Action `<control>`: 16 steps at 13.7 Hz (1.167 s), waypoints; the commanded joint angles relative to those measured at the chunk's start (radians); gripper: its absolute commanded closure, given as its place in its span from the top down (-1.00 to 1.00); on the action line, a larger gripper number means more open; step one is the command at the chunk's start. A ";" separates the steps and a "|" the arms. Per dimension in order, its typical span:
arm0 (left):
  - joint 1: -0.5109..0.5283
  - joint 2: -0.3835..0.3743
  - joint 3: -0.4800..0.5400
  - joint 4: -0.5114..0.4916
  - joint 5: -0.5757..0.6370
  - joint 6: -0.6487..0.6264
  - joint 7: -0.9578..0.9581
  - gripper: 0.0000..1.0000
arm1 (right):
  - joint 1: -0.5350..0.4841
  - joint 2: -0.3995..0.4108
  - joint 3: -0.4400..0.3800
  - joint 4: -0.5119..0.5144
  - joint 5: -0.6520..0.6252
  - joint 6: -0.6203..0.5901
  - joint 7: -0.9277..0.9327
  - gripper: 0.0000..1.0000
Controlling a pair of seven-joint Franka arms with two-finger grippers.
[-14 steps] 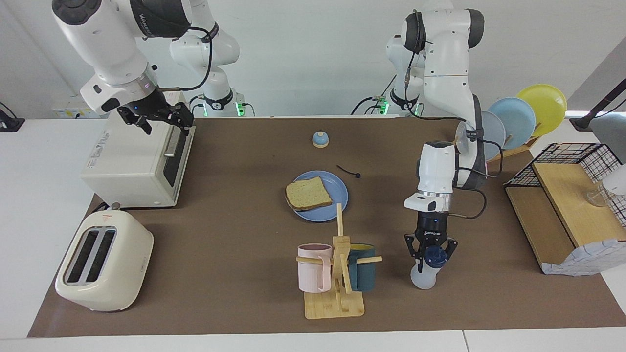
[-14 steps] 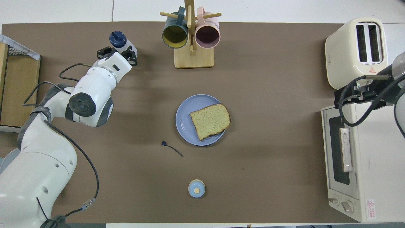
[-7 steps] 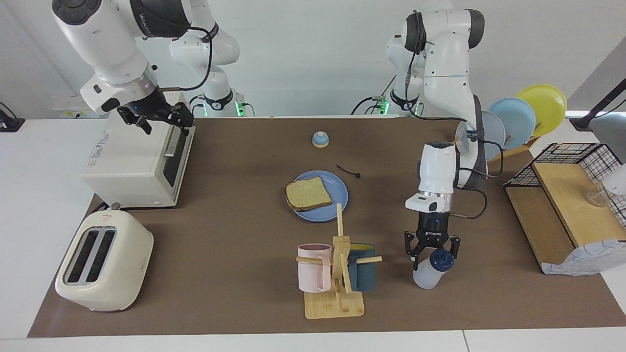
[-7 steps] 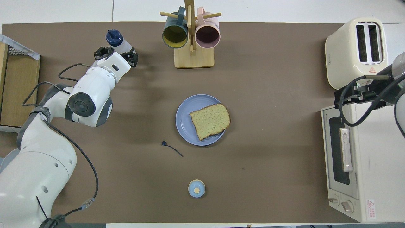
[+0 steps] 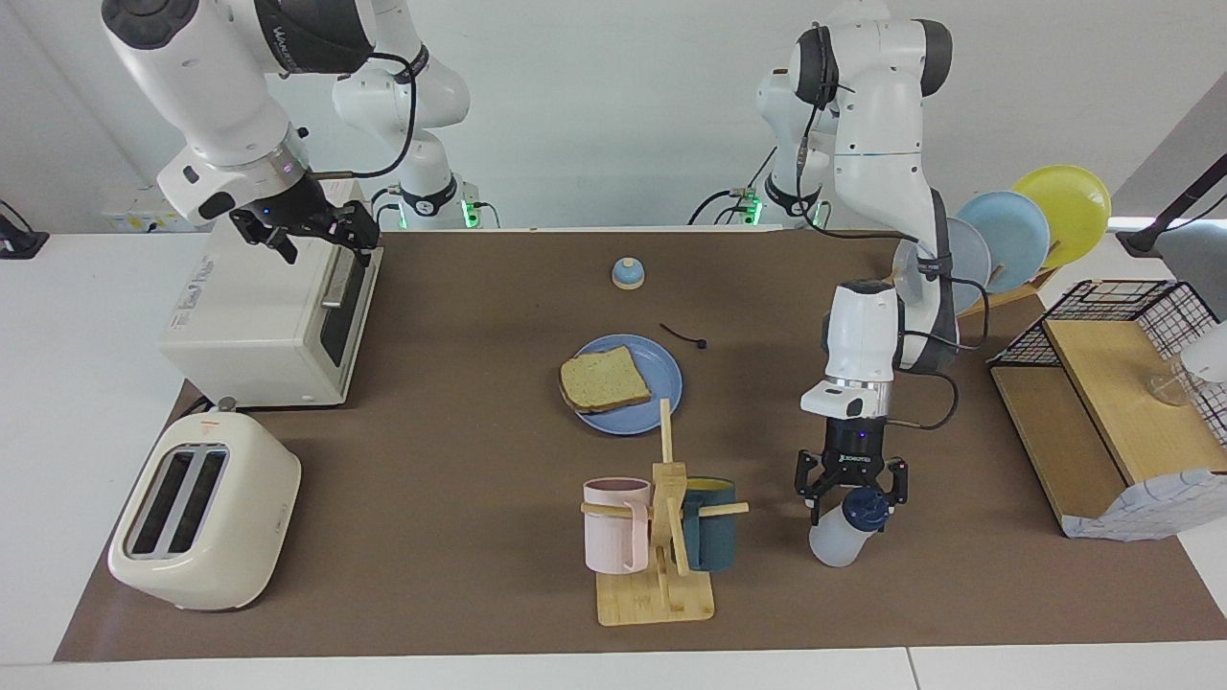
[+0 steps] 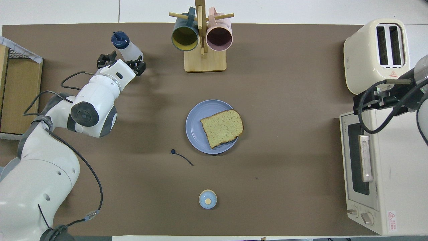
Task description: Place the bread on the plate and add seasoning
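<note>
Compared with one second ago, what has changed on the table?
The left gripper opened, let go of the seasoning bottle and moved a little. The bottle, tilted before, still leans toward the left arm's end. The bread, plate and right gripper over the toaster oven stayed as they were.

Left tool (image 5: 851, 496) slants forward and down, fingers apart; right tool (image 5: 307, 235) hangs raised, fingers apart.

A robotics lab staged as a kitchen, it appears: two white arms bolted at twelve o'clock of a brown mat (image 5: 460, 479) on a white table, with a toaster (image 5: 203, 512) at eight, toaster oven (image 5: 268, 316) at ten and plate rack (image 5: 1007, 240) at two, bare walls around.
</note>
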State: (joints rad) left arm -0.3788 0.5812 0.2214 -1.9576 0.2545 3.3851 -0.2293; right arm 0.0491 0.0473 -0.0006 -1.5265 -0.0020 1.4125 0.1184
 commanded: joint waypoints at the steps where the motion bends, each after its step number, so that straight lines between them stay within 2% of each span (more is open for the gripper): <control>1: 0.032 -0.156 -0.005 -0.191 0.009 0.023 0.068 1.00 | -0.017 -0.023 0.007 -0.026 0.017 0.006 -0.032 1.00; 3: 0.026 -0.295 -0.007 -0.327 0.011 -0.028 0.102 1.00 | -0.017 -0.023 0.007 -0.026 0.017 0.006 -0.032 1.00; 4: 0.015 -0.363 -0.007 -0.372 0.011 -0.094 0.102 1.00 | -0.018 -0.023 0.007 -0.026 0.019 0.006 -0.032 1.00; 6: -0.064 -0.522 -0.007 -0.412 0.011 -0.328 0.091 1.00 | -0.018 -0.023 0.007 -0.026 0.019 0.006 -0.032 1.00; 7: -0.112 -0.612 -0.008 -0.405 0.011 -0.515 0.087 1.00 | -0.018 -0.023 0.007 -0.026 0.017 0.006 -0.032 1.00; 9: -0.179 -0.743 -0.017 -0.382 0.009 -0.748 0.021 1.00 | -0.017 -0.023 0.007 -0.026 0.019 0.006 -0.032 1.00; 11: -0.247 -0.802 -0.031 -0.277 0.009 -1.006 -0.054 1.00 | -0.017 -0.023 0.007 -0.026 0.019 0.006 -0.032 1.00; 14: -0.270 -0.802 -0.043 -0.027 -0.006 -1.402 -0.055 1.00 | -0.017 -0.023 0.007 -0.026 0.019 0.006 -0.032 1.00; 16: -0.258 -0.807 -0.027 0.090 -0.056 -1.565 -0.009 1.00 | -0.018 -0.023 0.007 -0.026 0.017 0.006 -0.032 1.00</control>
State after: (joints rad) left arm -0.6397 -0.2603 0.1717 -1.9938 0.2392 1.9623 -0.2757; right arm 0.0491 0.0472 -0.0006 -1.5265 -0.0020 1.4125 0.1184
